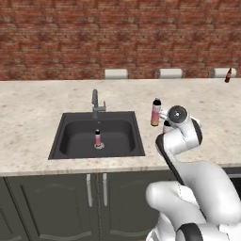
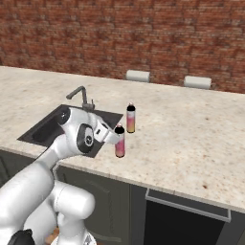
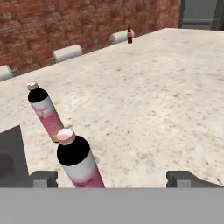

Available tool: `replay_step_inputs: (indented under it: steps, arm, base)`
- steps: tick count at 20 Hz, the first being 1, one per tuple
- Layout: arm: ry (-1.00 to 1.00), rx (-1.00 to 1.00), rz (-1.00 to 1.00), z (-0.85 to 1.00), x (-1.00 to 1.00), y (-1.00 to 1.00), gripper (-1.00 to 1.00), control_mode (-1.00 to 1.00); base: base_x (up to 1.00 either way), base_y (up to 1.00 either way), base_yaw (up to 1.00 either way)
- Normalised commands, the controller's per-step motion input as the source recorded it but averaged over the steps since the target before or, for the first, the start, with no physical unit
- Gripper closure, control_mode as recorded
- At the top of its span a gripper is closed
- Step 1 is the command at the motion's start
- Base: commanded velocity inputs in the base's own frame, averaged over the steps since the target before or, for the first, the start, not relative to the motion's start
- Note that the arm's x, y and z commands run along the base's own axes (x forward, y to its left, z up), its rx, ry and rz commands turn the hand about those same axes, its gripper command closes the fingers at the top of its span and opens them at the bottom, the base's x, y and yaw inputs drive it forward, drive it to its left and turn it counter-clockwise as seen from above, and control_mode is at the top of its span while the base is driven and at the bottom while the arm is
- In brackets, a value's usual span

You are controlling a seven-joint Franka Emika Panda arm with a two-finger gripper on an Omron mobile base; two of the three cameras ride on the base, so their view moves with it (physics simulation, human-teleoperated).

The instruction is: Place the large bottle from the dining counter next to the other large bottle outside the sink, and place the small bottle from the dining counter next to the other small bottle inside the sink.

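Gripper (image 3: 111, 179) open, empty beside both large bottles (image 2: 119, 141); next target, small cola bottle (image 3: 129, 34), upright far across dining counter (image 3: 153, 100).

A grey faucet (image 1: 96, 104) stands at the back rim of the sink. A red brick wall (image 1: 117, 35) runs behind. Dark cabinet doors (image 1: 52, 204) sit below.

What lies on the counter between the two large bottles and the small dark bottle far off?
Bare counter between the large bottles and the small bottle, as the hand view shows.
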Motion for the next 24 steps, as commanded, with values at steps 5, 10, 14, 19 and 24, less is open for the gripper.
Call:
replay_step_inputs:
  steps: [5, 10, 14, 19, 24]
  arm:
    - [0.08, 0.07, 0.0, 0.75, -0.75, 0.0, -1.0, -1.0]
    - [0.09, 0.08, 0.02, 0.63, -0.69, 0.0, -1.0, -1.0]
    - [0.06, 0.05, 0.08, 0.63, -0.74, -0.05, -1.0, -1.0]
    - [0.08, 0.04, 0.09, 0.61, -0.67, -0.11, -1.0, -1.0]
    - [0.02, 0.03, 0.09, 0.24, -0.81, -0.06, -1.0, -1.0]
  base:
    - [0.0, 0.0, 0.0]
    - [0.0, 0.0, 0.0]
    - [0.0, 0.0, 0.0]
    - [0.0, 0.0, 0.0]
    - [0.0, 0.0, 0.0]
